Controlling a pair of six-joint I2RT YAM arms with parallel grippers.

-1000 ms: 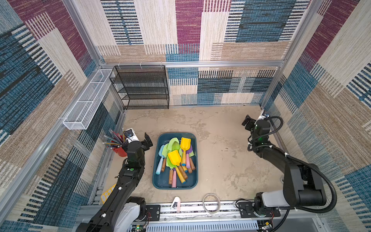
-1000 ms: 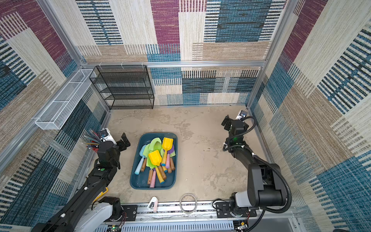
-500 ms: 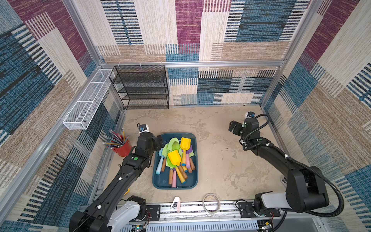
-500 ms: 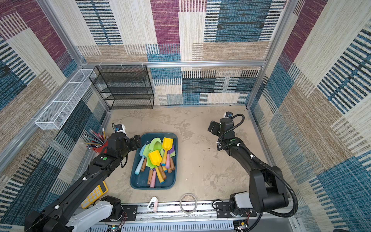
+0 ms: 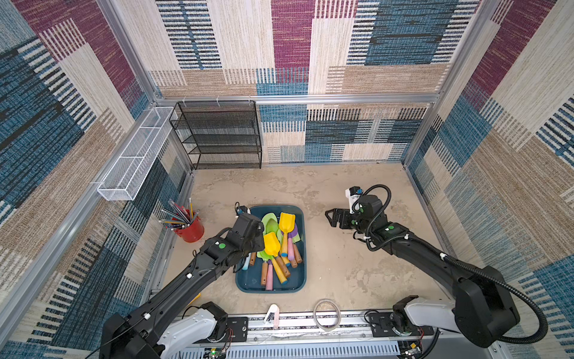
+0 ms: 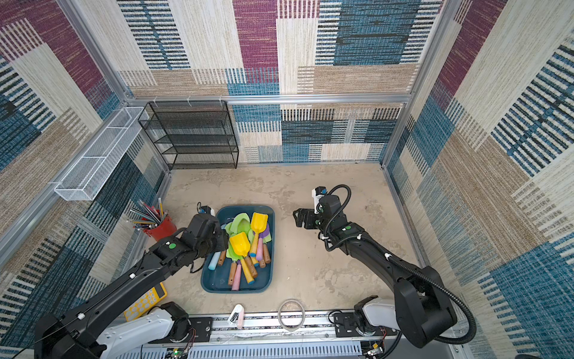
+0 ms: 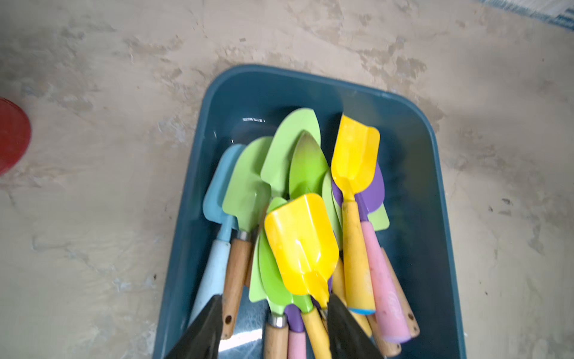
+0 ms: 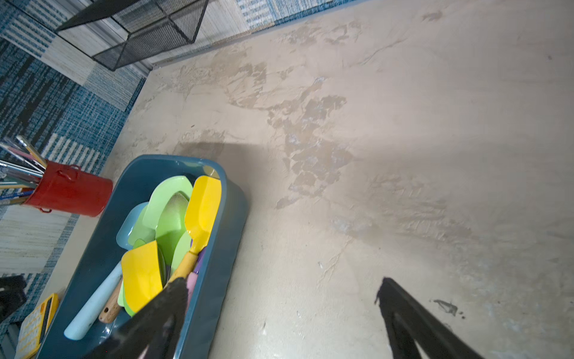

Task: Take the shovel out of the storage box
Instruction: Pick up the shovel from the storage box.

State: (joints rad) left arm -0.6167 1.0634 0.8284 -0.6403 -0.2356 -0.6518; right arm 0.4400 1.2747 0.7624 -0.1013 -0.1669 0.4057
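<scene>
In the storage box (image 5: 299, 273), toward the front left of the desk (image 5: 341, 264), the shovels (image 7: 248, 183) are lying in a heap with their blades pointing at the back wall. A yellow shovel (image 5: 271, 244) is resting on top of green ones, and a light blue shovel (image 7: 219, 186) is lying along the box's left side. The left hand (image 7: 275, 303) is hovering over the handle end of the heap, its fingers standing apart with several handles between them; whether they are touching any is unclear. The right hand (image 5: 330, 218) is hanging over bare desk to the right of the box, spread wide and holding nothing. A red pencil cup (image 5: 191, 230) is standing near the box's left side
</scene>
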